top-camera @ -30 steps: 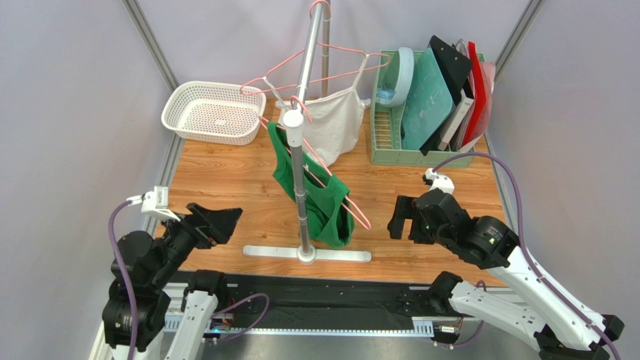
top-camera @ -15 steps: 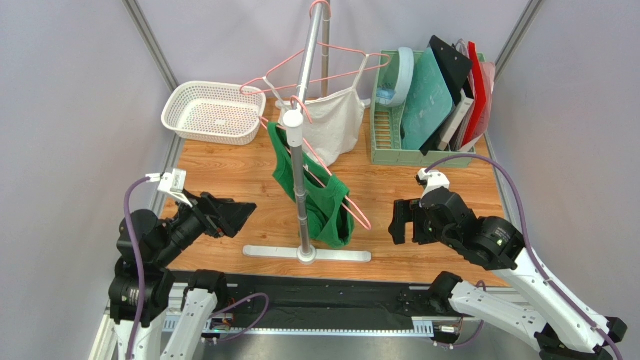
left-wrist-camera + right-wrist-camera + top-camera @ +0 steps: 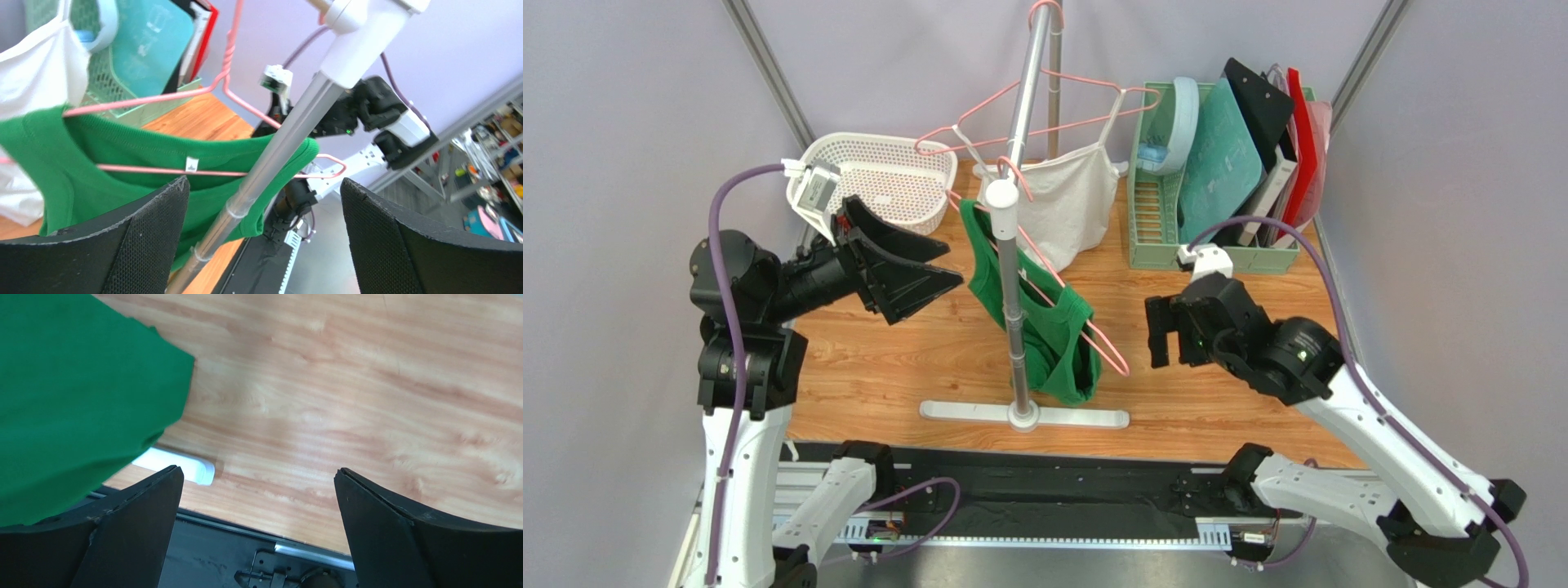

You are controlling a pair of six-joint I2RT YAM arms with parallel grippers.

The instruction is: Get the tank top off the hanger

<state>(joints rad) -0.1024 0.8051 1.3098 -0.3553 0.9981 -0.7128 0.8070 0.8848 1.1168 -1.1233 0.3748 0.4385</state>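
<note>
Hovering left claw (image 3: 946, 267): released, jaws spread wide and empty, centre left of the overhead view, aimed at the green cloth and just short of it.
Right claw (image 3: 1171, 337): also released and gripping nothing, right of centre, apart from the garment's lower end.
Green tank top (image 3: 1063, 349): mid-frame between the two claws, draped on a pink hanger (image 3: 229, 49), with its neckline label facing the left wrist camera.
Rack pole (image 3: 1011, 306): upright in front of the garment, with its flat base on the desk (image 3: 891, 355).
White tank top (image 3: 1069, 202): upper centre, behind the green one.
Basket (image 3: 873, 184): upper left.
</note>
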